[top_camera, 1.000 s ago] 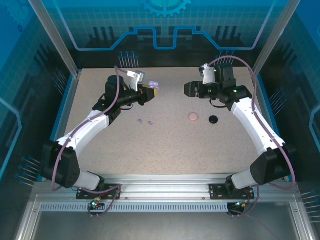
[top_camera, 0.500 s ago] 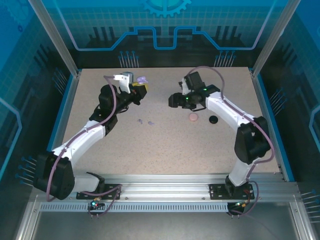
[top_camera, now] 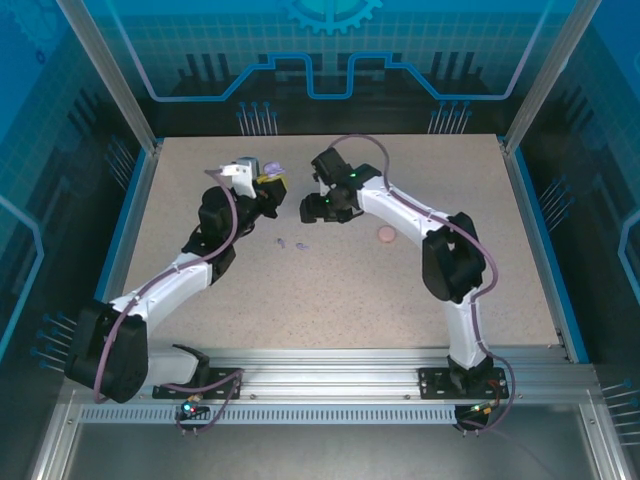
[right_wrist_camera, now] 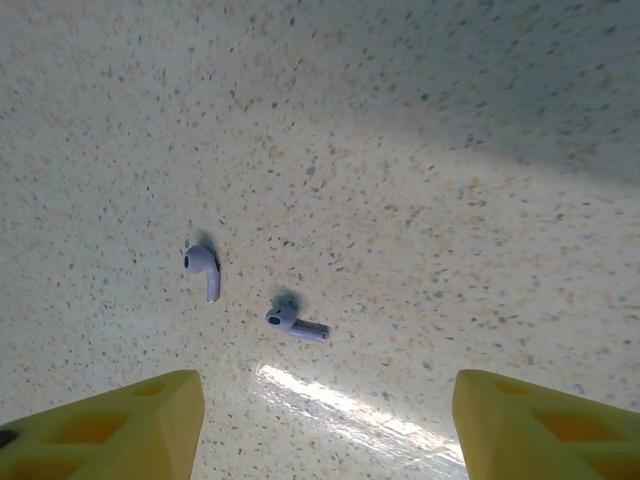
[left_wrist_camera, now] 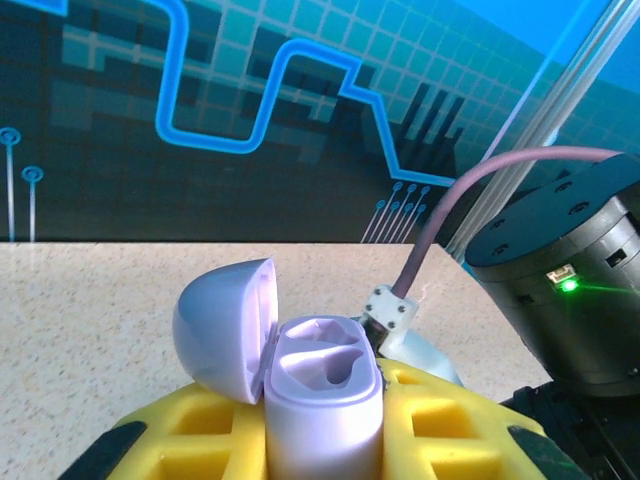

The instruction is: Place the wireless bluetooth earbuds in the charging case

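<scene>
With the left gripper [left_wrist_camera: 320,445] clamped on the open lilac charging case [left_wrist_camera: 322,385] at far left and the right gripper [right_wrist_camera: 325,425] spread wide above the two lilac earbuds [right_wrist_camera: 203,272] lying apart on the table [right_wrist_camera: 450,150], an off-centre closure could flick one earbud away.

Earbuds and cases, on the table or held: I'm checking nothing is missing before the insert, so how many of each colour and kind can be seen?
Lilac earbuds: 2
Lilac charging case, lid open: 1
Pink round case: 1
Total: 4
</scene>
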Available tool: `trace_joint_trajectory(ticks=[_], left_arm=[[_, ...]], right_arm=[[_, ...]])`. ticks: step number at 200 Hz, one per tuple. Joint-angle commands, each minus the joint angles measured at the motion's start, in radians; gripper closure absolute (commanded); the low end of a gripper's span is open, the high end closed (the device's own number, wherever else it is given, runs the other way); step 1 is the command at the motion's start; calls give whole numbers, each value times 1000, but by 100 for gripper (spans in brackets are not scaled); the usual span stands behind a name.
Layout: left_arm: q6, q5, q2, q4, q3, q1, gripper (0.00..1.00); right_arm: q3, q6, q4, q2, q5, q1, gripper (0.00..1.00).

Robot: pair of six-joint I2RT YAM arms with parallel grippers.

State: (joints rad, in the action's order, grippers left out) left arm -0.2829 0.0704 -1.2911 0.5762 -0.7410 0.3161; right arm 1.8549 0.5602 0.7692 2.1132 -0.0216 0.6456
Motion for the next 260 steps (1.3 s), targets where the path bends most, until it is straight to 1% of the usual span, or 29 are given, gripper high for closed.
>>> trace_joint_trajectory(ticks=[1, 12, 46, 81, 104, 134, 152, 167, 192, 218, 260], left_arm=[[16, -51, 34, 68, 17, 3, 100], [26, -61, 46, 60, 20, 3, 100], [39, -83, 79, 43, 39, 1, 100], [10, -134, 121, 43, 76, -17, 100], [-28, -145, 131, 10, 71, -43, 100], [-45, -153, 149, -46, 51, -71, 100], [-57, -148, 166, -72, 44, -93, 100], [-65, -134, 180, -87, 38, -111, 100], [-63, -111, 192, -112, 29, -128, 100], [-63, -85, 193, -122, 28, -132, 100], [-66, -56, 188, -123, 25, -132, 100]], right_arm=[[70, -34, 93, 63, 30, 43, 34], [82, -68, 100, 89, 29, 53, 35], [69, -180, 62, 132, -39, 55, 39], [77, -200, 24, 140, -100, 65, 44], [144, -206, 20, 181, -132, 81, 45], [274, -218, 65, 290, -112, 95, 47], [332, -218, 82, 334, -107, 97, 48], [364, -213, 103, 355, -77, 96, 49], [349, -227, 121, 335, -34, 97, 50], [280, -232, 127, 284, 27, 98, 52], [217, -230, 133, 258, 47, 106, 52]])
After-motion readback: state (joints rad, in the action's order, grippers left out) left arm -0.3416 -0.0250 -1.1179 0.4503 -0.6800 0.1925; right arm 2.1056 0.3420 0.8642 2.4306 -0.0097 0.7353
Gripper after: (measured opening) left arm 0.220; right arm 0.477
